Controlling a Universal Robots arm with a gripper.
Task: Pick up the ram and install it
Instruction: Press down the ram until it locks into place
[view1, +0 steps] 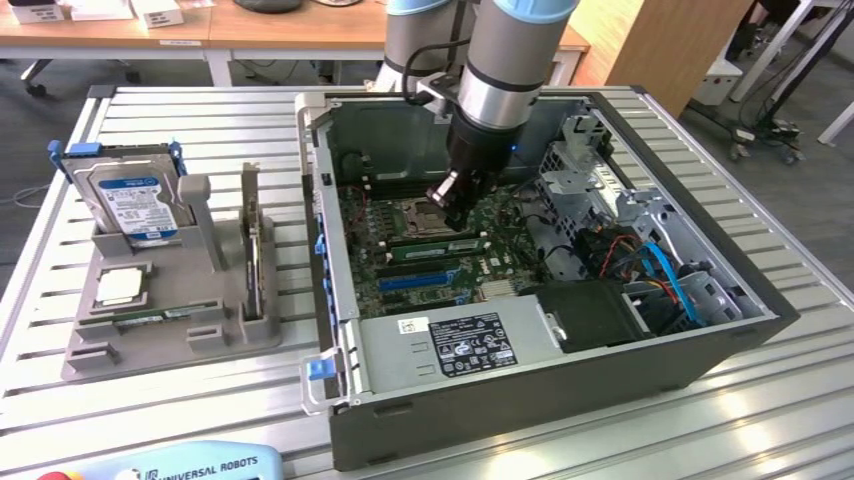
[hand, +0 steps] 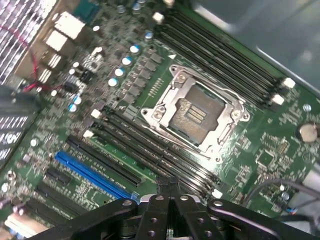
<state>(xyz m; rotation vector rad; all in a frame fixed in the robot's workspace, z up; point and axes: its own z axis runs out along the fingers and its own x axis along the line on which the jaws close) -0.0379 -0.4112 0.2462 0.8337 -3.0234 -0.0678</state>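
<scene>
My gripper (view1: 458, 212) hangs inside the open computer case (view1: 667, 370), low over the motherboard (view1: 501, 270). Its fingers (hand: 169, 186) are pressed together with nothing between them, their tips right above the long black memory slots (hand: 145, 147) beside the empty processor socket (hand: 194, 114). In the exterior view a green ram stick (view1: 434, 240) lies seated along a slot just below the fingertips. Another thin ram stick (view1: 250, 235) stands upright in the grey holder (view1: 174, 335) on the exterior view's left.
The holder also carries a silver-and-blue hard drive (view1: 131, 200) and a square silver processor chip (view1: 120, 287). Inside the case sit a power supply (view1: 454, 345), drive cage (view1: 587, 170) and blue cables (view1: 667, 275). A blue expansion slot (hand: 92, 175) runs near the memory slots.
</scene>
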